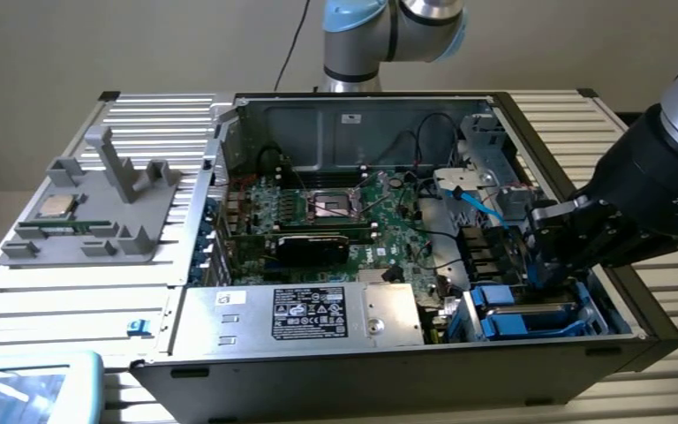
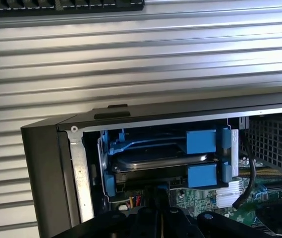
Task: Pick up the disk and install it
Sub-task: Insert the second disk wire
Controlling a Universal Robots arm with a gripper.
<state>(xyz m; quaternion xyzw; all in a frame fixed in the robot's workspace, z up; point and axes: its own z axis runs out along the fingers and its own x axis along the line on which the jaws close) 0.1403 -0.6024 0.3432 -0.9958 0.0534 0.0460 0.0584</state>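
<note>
While the black gripper [image 1: 547, 265], jaws closed and gripping nothing I can see, hangs over the drive bay, the grey-metal disk in its blue plastic carrier [image 2: 166, 157] sits in the open black PC case [image 1: 410, 375]'s bay. Install looks nearly done; seating unconfirmed.

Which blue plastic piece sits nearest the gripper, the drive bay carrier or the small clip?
The blue plastic drive bay carrier, inside the case directly below the gripper. The small blue clip sits outside the case.
</note>
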